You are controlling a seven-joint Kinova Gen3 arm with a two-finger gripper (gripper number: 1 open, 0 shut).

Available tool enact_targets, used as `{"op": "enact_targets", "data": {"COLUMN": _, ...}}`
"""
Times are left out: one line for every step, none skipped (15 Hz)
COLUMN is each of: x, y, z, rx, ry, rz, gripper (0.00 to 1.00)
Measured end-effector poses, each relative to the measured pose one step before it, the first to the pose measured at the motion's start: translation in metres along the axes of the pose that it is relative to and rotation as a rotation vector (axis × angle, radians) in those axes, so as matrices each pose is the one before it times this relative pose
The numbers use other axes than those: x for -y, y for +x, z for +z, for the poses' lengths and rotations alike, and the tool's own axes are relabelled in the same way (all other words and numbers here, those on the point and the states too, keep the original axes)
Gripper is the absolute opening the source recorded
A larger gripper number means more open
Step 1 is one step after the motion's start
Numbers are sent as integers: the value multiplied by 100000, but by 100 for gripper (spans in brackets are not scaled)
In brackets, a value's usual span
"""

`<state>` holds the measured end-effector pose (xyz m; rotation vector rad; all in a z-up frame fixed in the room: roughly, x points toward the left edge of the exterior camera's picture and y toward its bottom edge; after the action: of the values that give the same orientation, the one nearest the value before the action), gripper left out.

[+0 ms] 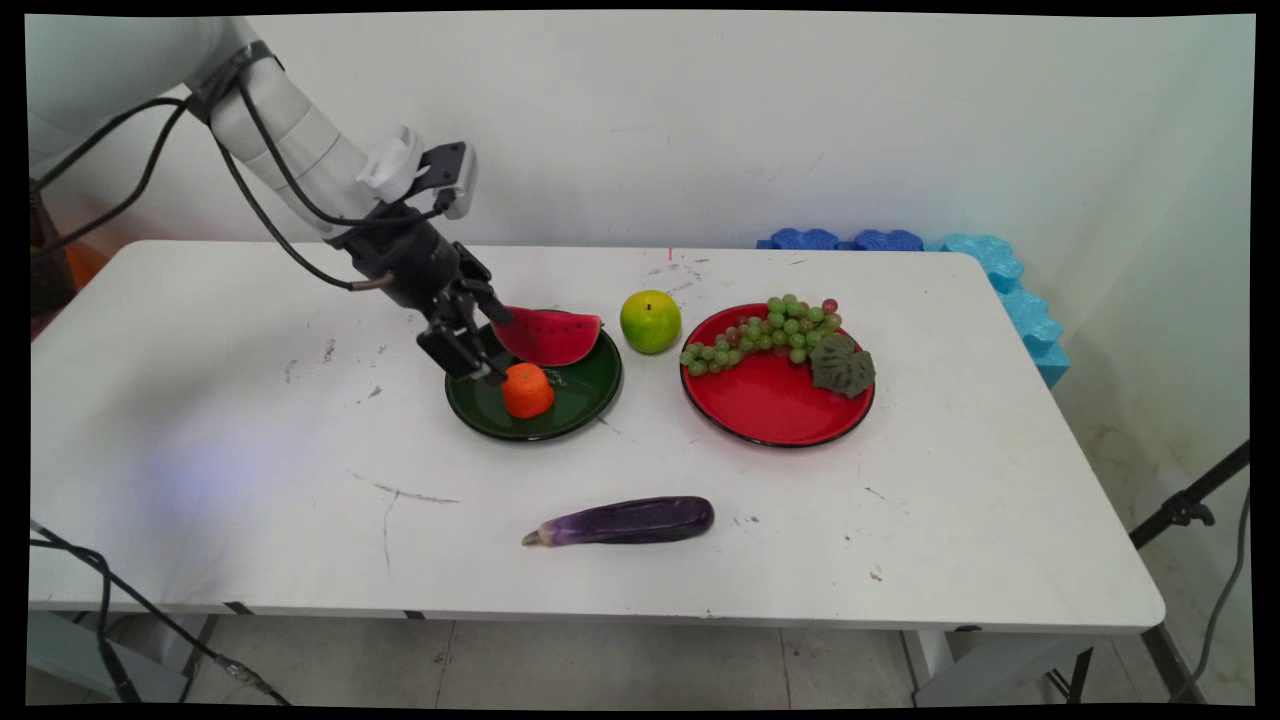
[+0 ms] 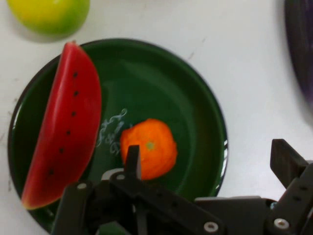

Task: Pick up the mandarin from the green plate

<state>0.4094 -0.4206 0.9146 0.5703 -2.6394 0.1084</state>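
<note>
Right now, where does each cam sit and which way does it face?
Main view: fixed above the table's near side, looking down across it to the wall; shows the arm and gripper.
Hand view: on the hand, looking down along the gripper at the green plate; shows linkage and fingers, spread apart.
Shared: green plate, orange, watermelon slice, green apple.
</note>
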Motion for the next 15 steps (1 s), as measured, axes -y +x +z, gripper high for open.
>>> {"op": "enact_targets", "data": {"x": 678, "y": -448, "z": 302, "rx": 996, "ry": -164, "rz": 1902, "gripper": 100}}
{"op": "enact_targets", "data": {"x": 545, "y": -376, "z": 427, "rx": 832, "ry": -142, "rz": 1839, "gripper": 100}}
{"op": "enact_targets", "data": {"x": 563, "y": -391, "z": 580, "rx": 815, "ry": -265, "rz": 1819, "gripper": 100}}
{"op": "enact_targets", "data": {"x": 473, "y": -321, "z": 655, "rx": 693, "ry": -369, "rz": 1594, "gripper": 100}}
{"op": "enact_targets", "data": {"x": 412, "y": -236, "z": 741, "rx": 466, "ry": -341, "rz": 1621, "gripper": 100}}
{"op": "enact_targets", "data": {"x": 342, "y": -160, "z": 655, "rx": 235, "ry": -137, "rz": 1179, "gripper": 100}}
{"op": "enact_targets", "data": {"x": 353, "y": -128, "z": 766, "rx": 256, "ry": -138, "rz": 1187, "gripper": 100}}
{"op": "enact_targets", "data": {"x": 317, "y": -100, "z": 764, "rx": 248, "ry": -168, "rz": 907, "gripper": 100}}
{"op": "enact_targets", "data": {"x": 240, "y": -46, "z": 639, "rx": 64, "ry": -142, "rz": 590, "gripper": 100}}
{"op": "enact_targets", "data": {"x": 249, "y": -10, "z": 703, "rx": -65, "ry": -127, "rz": 649, "gripper": 100}}
{"op": "enact_targets", "data": {"x": 213, "y": 40, "z": 659, "rx": -286, "ry": -109, "rz": 667, "gripper": 100}}
{"op": "enact_targets", "data": {"x": 120, "y": 60, "z": 421, "rx": -287, "ry": -155, "rz": 429, "gripper": 100}}
{"op": "enact_targets", "data": {"x": 164, "y": 143, "z": 617, "rx": -465, "ry": -328, "rz": 675, "gripper": 100}}
{"op": "enact_targets", "data": {"x": 94, "y": 74, "z": 440, "rx": -268, "ry": -223, "rz": 449, "gripper": 100}}
{"op": "enact_targets", "data": {"x": 35, "y": 40, "z": 314, "rx": -53, "ry": -320, "rz": 457, "gripper": 0}}
